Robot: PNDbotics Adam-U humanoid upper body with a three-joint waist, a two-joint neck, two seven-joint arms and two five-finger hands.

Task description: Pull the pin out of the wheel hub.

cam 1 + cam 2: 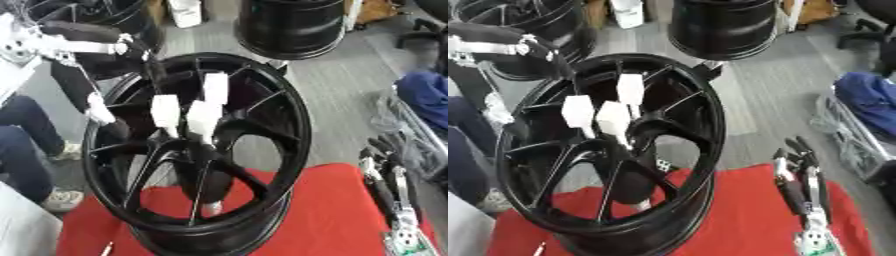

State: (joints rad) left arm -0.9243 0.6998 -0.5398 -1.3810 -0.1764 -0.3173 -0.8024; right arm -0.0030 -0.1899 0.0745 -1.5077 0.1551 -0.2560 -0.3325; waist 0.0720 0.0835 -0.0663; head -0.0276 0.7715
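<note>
Left hand (144, 52) is reaching over the wheel's top left, fingers hidden so grip unknown; right hand (802, 167) is resting open; face-up wheel risks tipping when white pins (203, 117) below the left hand are tugged.

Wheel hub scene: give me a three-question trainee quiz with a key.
1. True or false: the wheel hub lies flat on the red cloth.
2. How many white pins stick out near the hub's centre?
3. Which hand rests idle at lower right: A) left hand, B) right hand?

Key: 1 true, it lies flat, face up. 2 three. 3 B; the left hand is up by the rim's top left.
</note>
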